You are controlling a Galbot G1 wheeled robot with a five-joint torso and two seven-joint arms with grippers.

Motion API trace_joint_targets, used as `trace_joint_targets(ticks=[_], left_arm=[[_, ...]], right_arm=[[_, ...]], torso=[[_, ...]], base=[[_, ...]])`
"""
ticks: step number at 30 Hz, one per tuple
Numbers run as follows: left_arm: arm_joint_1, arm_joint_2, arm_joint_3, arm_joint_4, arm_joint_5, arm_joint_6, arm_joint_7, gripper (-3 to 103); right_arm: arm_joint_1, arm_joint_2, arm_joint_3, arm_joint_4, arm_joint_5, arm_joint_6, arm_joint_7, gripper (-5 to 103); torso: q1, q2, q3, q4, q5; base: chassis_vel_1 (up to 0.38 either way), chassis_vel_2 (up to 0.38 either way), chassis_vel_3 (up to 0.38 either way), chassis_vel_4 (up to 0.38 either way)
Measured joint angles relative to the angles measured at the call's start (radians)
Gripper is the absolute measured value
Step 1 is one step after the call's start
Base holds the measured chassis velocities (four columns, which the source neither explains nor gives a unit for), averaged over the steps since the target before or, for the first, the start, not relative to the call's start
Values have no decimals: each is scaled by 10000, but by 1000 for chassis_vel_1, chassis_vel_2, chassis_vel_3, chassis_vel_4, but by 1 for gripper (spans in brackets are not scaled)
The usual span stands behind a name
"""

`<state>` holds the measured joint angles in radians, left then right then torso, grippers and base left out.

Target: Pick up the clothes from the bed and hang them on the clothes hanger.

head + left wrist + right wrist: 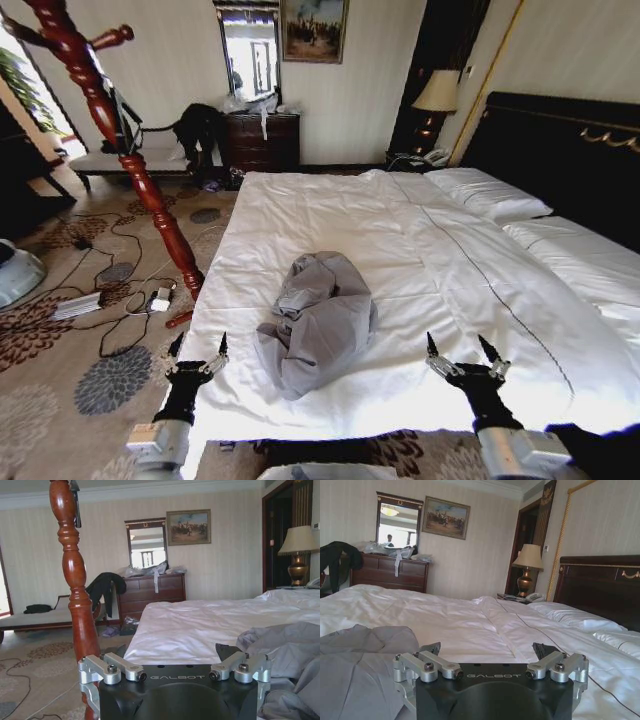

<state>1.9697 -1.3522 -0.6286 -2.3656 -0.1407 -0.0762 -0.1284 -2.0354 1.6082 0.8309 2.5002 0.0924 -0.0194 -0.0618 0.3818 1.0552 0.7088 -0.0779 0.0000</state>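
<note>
Head view: grey jacket (320, 322) lies crumpled near the bed's (330, 215) foot edge, between my grippers.
Left gripper (199, 350): fingers spread, holding nothing.
Right gripper (461, 350): fingers spread, holding nothing.
Handling: likely light, limp, slippery; pinch a raised fold or the collar.

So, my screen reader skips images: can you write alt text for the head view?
A crumpled light grey jacket lies near the foot of a wide white bed, between the open left gripper and open right gripper, which touch nothing. A red-brown wooden clothes stand rises from the carpet left of the bed, near cables on the floor.
</note>
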Motion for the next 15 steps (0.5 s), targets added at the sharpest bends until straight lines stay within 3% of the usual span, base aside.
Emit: trace_joint_targets(ticks=[15], left_arm=[[101,99,-152,-38,-56,-82,5,100]], right_arm=[[-47,-1,-87,-1,-41,40,5,100]], torso=[[0,0,0,0,0]], base=[[0,0,0,0]])
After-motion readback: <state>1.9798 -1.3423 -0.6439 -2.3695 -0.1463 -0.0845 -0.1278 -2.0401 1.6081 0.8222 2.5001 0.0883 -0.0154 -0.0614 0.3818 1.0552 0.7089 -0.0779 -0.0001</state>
